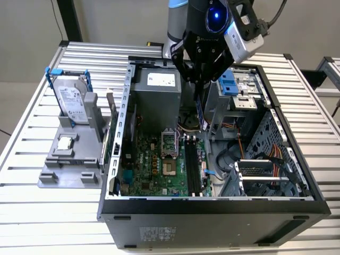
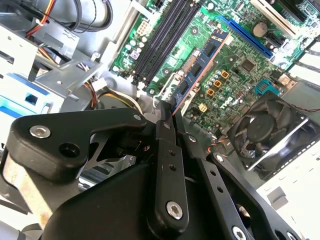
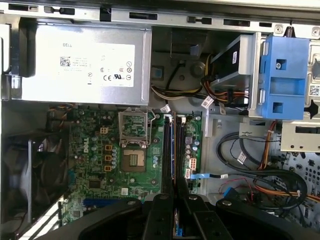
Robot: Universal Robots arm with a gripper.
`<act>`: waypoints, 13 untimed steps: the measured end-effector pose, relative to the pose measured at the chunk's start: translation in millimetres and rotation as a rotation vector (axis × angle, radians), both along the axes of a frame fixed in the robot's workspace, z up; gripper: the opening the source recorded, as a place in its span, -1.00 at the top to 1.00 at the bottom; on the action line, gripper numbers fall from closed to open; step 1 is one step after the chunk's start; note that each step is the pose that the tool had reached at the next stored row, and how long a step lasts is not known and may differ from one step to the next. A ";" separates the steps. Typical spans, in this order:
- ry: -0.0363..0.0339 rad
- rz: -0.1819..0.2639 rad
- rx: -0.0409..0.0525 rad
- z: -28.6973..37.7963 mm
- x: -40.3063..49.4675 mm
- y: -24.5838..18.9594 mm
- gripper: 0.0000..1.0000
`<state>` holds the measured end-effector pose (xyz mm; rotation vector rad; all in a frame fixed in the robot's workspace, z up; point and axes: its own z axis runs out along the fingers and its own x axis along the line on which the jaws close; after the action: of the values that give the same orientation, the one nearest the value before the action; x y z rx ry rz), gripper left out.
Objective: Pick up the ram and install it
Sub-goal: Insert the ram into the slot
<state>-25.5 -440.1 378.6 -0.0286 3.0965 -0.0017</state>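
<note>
The pincer (image 2: 169, 107) is clamped narrowly on one end of the ram (image 2: 200, 65), which juts from its fingertips inside the open computer case (image 1: 212, 212). Beyond the stick lie the black memory slots (image 3: 172, 145) on the green motherboard (image 3: 100, 165); whether the two touch cannot be told. Farther off, on the surface (image 1: 32, 133), a grey holder (image 1: 64, 170) carries a hard drive (image 1: 71, 101).
</note>
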 end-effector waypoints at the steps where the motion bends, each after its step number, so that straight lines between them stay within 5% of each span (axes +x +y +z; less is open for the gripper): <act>1: 0.0000 0.000 -0.0001 0.0 0.0 0.0 1.00; 13: 0.0000 0.000 0.0000 0.0 -3.4 0.1 1.00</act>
<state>-28.9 -440.0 378.6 -0.0288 3.0964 -0.0017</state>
